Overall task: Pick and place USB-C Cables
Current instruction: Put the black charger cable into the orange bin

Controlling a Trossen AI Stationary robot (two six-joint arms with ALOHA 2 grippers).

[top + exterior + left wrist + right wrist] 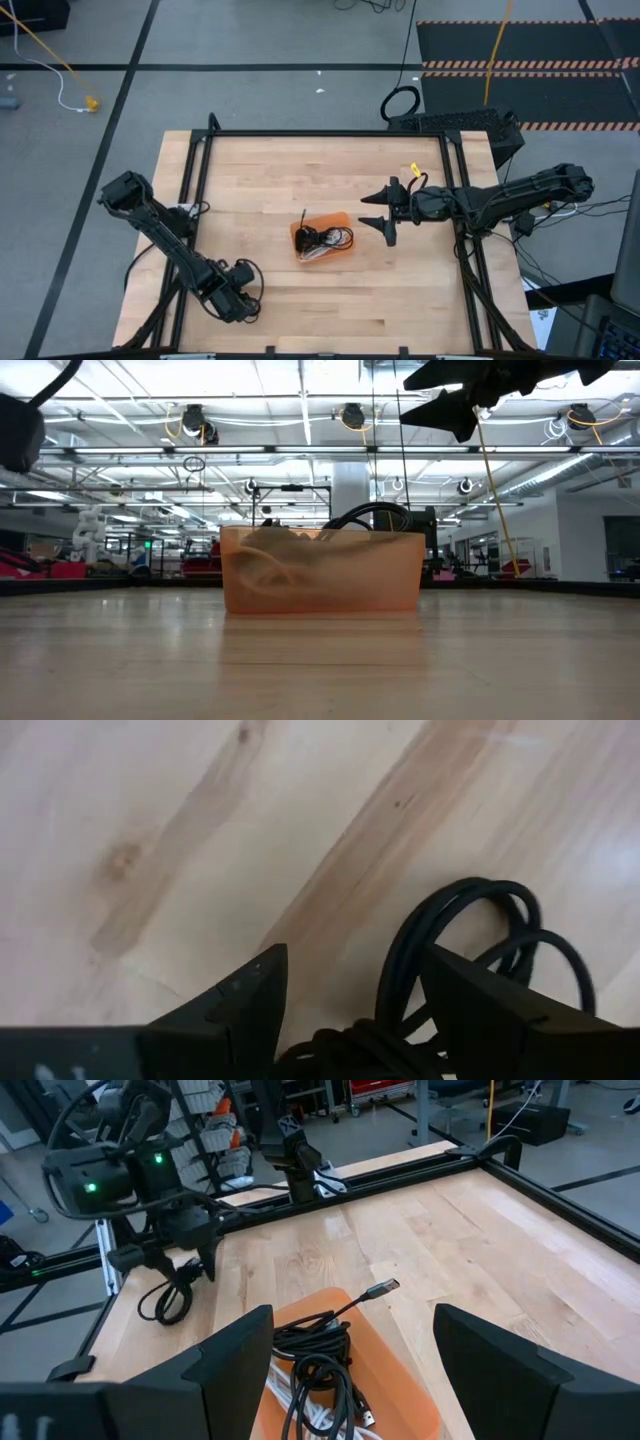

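One black cable (450, 960) between left pincer (355, 995) fingers

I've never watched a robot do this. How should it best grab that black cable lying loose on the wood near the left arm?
Probably from straight above, across the bundled strands of the black cable. It lies flat in a loose coil, and the left gripper hangs open over it, one finger on each side.
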